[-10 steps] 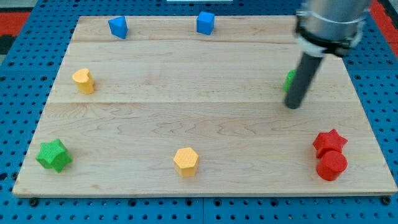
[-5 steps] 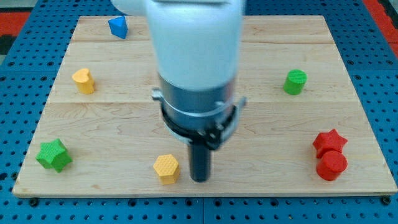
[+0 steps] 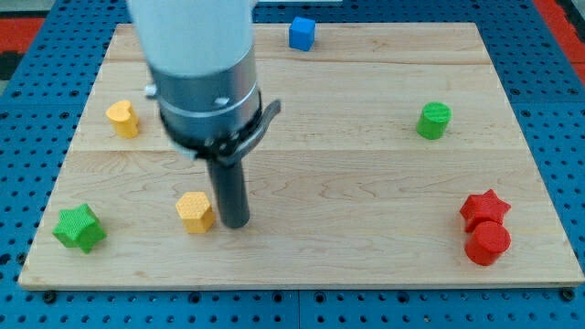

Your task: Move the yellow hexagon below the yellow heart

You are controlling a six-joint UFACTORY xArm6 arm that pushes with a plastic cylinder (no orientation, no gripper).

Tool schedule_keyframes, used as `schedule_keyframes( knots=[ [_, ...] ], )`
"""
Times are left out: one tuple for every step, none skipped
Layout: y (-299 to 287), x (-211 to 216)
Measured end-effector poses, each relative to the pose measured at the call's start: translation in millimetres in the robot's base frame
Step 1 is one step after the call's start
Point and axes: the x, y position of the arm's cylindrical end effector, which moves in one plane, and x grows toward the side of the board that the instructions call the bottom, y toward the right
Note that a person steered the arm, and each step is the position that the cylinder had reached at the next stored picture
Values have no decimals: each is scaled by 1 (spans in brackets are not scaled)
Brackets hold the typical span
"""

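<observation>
tip beside the yellow hexagon, lower left of the board

my tip [image 3: 236,222] rests on the board [image 3: 366,192] just right of the yellow hexagon [image 3: 195,211], close enough that contact cannot be told. the arm ends in a plain rod, with no pincer to open or close. the hexagon lies in the lower left part of the board. the yellow heart [image 3: 122,118] sits up and to the left of it, near the left edge, well apart. the green star [image 3: 79,228] lies at the lower left corner, left of the hexagon. the arm's body covers the upper left of the board. a blue cube [image 3: 302,33] stands at the top edge. a green cylinder [image 3: 434,121] lies at the right. at the lower right, a red star [image 3: 483,207] touches a red cylinder [image 3: 487,243] just below it.
</observation>
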Motion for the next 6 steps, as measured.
schedule_keyframes(
  knots=[
    [-37, -12],
    [-52, -50],
    [-71, -74],
    [-69, -61],
    [-116, -71],
    [-123, -105]
  ],
)
